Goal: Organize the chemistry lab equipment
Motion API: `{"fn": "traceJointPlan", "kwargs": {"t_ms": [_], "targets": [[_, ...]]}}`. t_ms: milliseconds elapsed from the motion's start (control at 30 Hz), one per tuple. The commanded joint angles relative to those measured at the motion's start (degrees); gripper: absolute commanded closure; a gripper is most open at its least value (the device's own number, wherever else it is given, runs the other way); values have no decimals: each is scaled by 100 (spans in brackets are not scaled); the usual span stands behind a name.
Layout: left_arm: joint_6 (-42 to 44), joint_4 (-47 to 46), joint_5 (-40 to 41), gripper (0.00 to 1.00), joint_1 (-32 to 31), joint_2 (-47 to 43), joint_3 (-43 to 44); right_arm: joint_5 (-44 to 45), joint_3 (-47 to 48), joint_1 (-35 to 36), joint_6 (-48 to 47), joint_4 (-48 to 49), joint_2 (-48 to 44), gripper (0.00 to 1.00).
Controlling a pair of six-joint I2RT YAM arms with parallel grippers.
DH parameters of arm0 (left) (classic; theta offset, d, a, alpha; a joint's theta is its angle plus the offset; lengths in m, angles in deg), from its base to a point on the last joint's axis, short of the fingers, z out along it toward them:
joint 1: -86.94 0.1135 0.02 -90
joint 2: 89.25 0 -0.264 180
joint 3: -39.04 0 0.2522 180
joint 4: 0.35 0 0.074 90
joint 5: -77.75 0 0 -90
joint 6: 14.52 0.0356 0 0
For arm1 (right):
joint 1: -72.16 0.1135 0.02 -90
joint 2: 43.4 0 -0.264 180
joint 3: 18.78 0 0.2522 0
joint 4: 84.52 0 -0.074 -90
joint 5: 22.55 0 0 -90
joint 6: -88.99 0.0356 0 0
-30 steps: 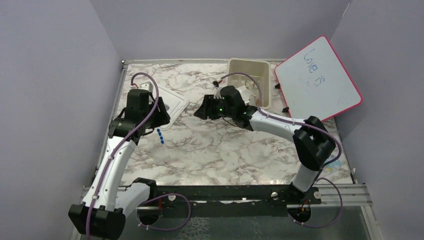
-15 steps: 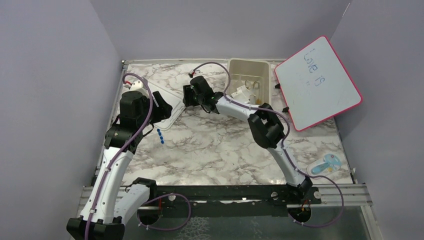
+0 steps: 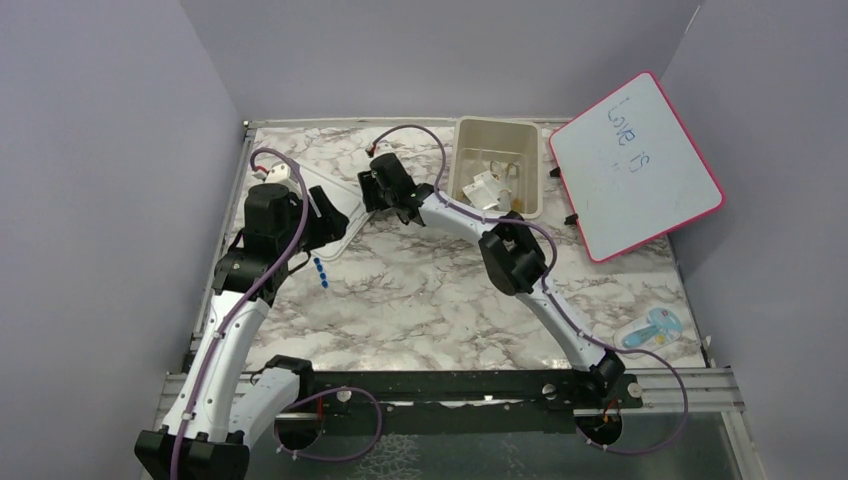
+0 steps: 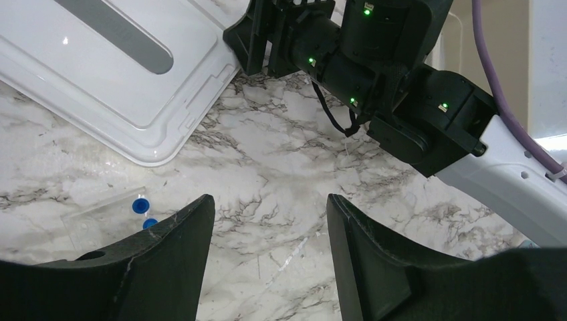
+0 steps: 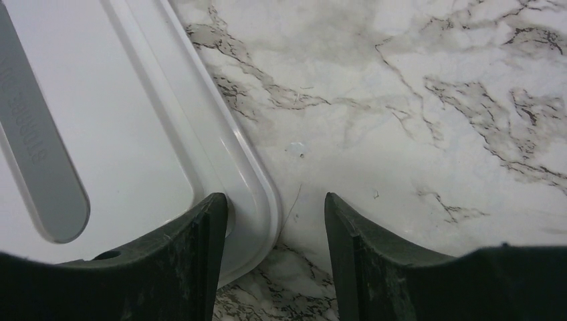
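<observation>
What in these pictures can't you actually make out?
- Tub contents, top view: too small to identify.
- Blue-capped tubes, left wrist view: partly behind the left pincer.
- Blue object at the near right, top view: too small to name.
- White lid, top view: left arm covers part.

We read one text clearly. On the whiteboard (image 3: 636,165) the words "Love is" are written by hand in blue marker. "Love" stands above and "is" stands below it, and both run slanted, as the board itself lies turned. On the white lid (image 5: 134,100), the grey strip (image 5: 37,154) carries a row of raised letters in the right wrist view. They are the same grey as the strip, and we cannot spell them out.
</observation>
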Motion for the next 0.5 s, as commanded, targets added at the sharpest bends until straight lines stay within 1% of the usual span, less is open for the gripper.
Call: {"fn": "traceJointPlan", "kwargs": {"t_ms": [0, 100, 167, 300, 400, 467], "targets": [[-101, -108, -176, 35, 24, -45, -81, 375, 280, 10, -339, -322, 313, 42], [-107, -101, -182, 35, 23, -38, -91, 537, 61, 10, -455, -619, 180, 48], [-104, -104, -186, 35, 24, -19, -113, 740, -363, 6, -424, -777, -97, 51], [-62, -117, -224, 34, 24, 82, -162, 1218, -1674, 7, -173, -789, -1022, 55], [7, -121, -300, 34, 24, 137, -183, 1376, -2642, 10, -14, -674, -1668, 55], [50, -131, -309, 34, 24, 177, -226, 1347, -3079, 14, 99, -766, -2001, 55]]}}
